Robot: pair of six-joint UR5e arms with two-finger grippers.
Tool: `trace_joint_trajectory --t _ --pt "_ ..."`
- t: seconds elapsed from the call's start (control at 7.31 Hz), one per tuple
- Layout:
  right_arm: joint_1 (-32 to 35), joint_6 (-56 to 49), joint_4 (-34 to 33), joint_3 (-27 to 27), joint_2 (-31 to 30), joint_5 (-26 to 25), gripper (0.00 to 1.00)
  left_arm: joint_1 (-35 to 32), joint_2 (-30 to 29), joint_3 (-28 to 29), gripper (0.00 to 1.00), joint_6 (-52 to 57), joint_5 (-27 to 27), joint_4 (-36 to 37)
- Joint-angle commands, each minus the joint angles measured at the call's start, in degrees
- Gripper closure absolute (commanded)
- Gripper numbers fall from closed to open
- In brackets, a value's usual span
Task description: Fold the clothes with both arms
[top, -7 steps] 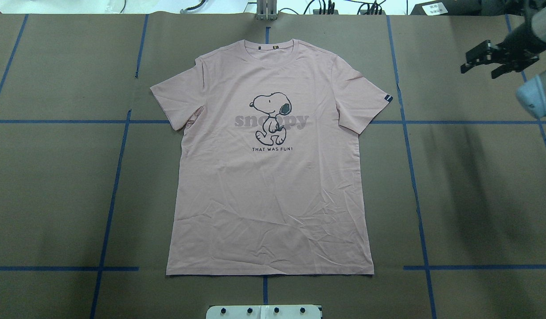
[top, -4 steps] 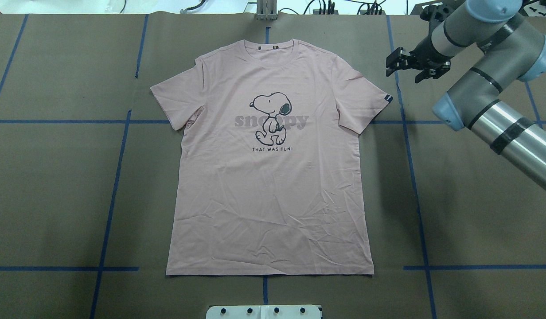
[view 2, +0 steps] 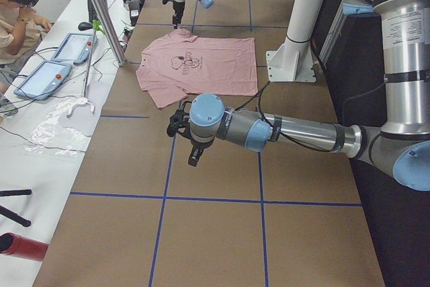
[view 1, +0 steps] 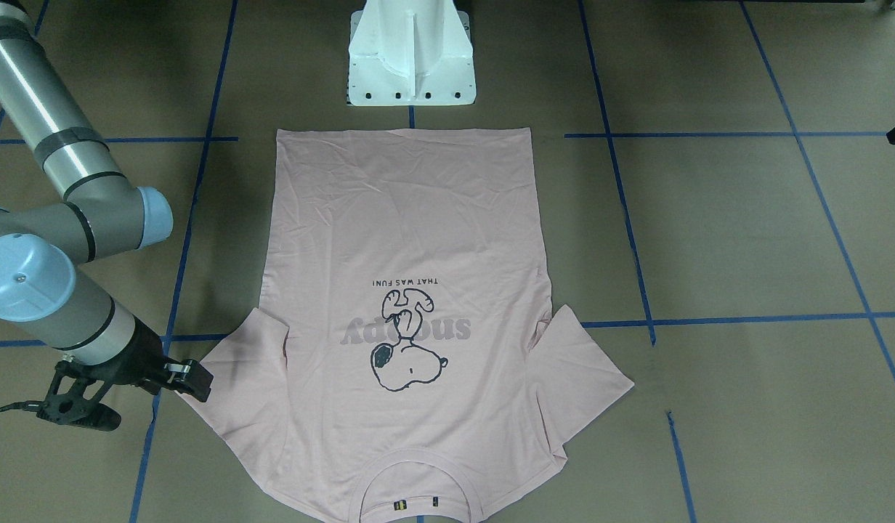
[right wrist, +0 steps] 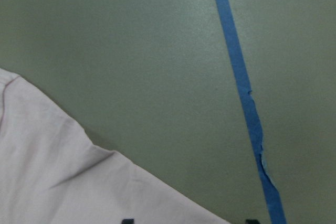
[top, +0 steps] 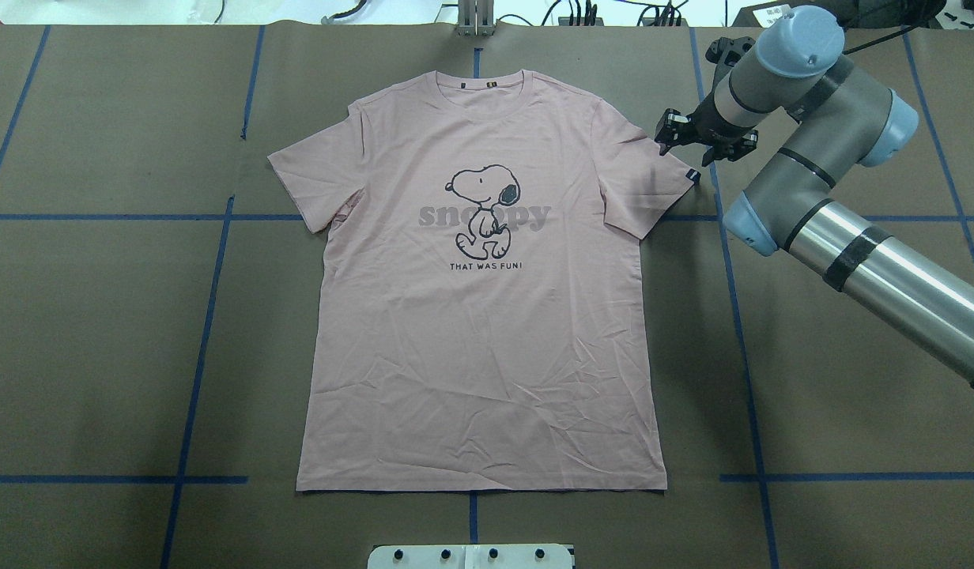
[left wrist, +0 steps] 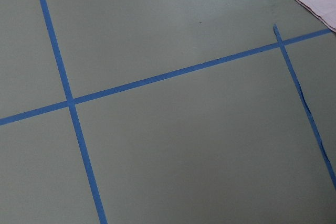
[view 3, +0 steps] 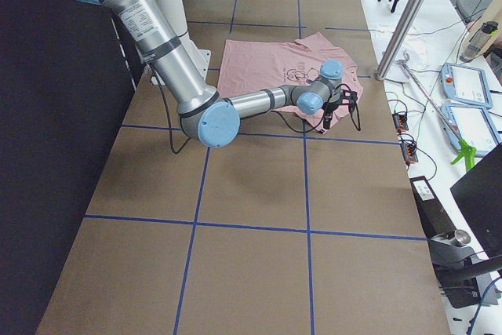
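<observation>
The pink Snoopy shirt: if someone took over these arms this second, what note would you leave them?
Right gripper: jaws open, at the edge of the T-shirt, by its tagged sleeve; nothing gripped.
Left gripper: off the shirt, over bare table; jaws open.
T-shirt: spread flat, print up, collar away from the robot.
Done: no fold yet.
Left: grasp and fold, all of it.
</observation>
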Motion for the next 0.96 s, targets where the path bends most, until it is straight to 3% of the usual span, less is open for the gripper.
trace_joint_trajectory --t 0.0,0.27,0.41,0.55,0.68,0.82 --pt "-0.3 0.1 0.1 0.0 -1.0 -0.7 0.32 -0.1 0.2 0.0 0.00 0.0 0.0 -1.1" --pt "-0.3 0.2 0.2 0.7 -2.5 -0.7 0.40 -0.1 0.1 0.0 0.00 0.0 0.0 -1.3" --pt "-0.3 0.2 0.2 0.6 -2.5 -0.7 0.55 -0.1 0.1 -0.2 0.00 0.0 0.0 -1.3" --pt "-0.4 0.3 0.1 0.6 -2.5 -0.7 0.82 -0.1 0.2 -0.2 0.00 0.0 0.0 -2.0" --pt "-0.5 0.2 0.1 0.6 -2.5 -0.7 1.00 -0.1 0.2 -0.1 0.00 0.0 0.0 -2.1" --pt "-0.6 0.2 0.1 0.6 -2.4 -0.7 1.00 -0.1 0.6 -0.6 0.00 0.0 -0.1 -2.4"
